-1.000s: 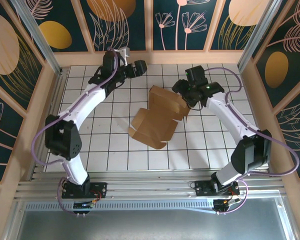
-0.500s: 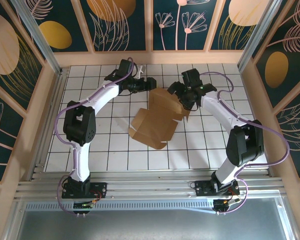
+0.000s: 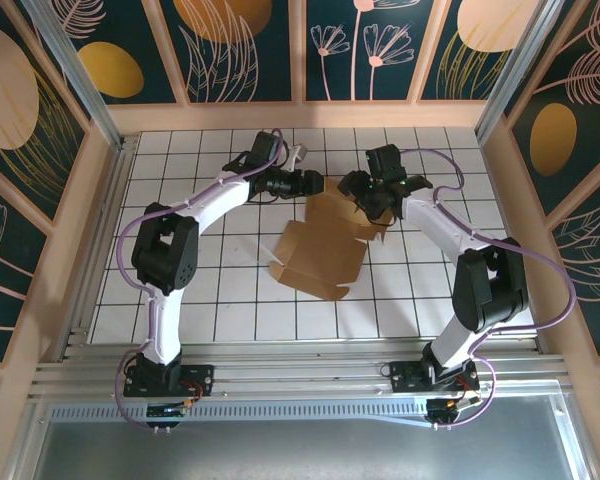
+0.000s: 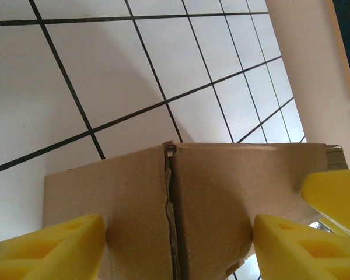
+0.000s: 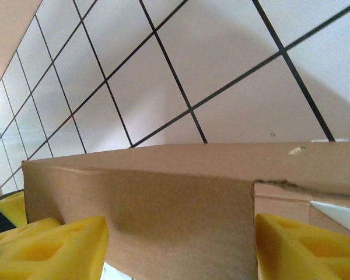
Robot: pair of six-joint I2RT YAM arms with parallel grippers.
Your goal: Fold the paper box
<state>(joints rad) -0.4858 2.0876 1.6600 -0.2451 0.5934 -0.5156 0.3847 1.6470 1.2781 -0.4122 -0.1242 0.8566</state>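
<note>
**A:** Where did the paper box [image 3: 315, 255] lie?
**B:** On the tiled table [image 3: 200, 290]. The flat part was nearer the arm bases than the left gripper [image 3: 305, 183] or the right gripper [image 3: 365, 195]. The far panel was raised between the two.
**A:** State of the left gripper?
**B:** Fingers [image 4: 46, 245] spread. Brown panel with a split seam filled the gap. Contact unclear.
**A:** And the right gripper?
**B:** Spread too, box wall across the gap between its fingers [image 5: 309, 245]. Tiles beyond.

Bright even light; wrist foregrounds perhaps soft.
</note>
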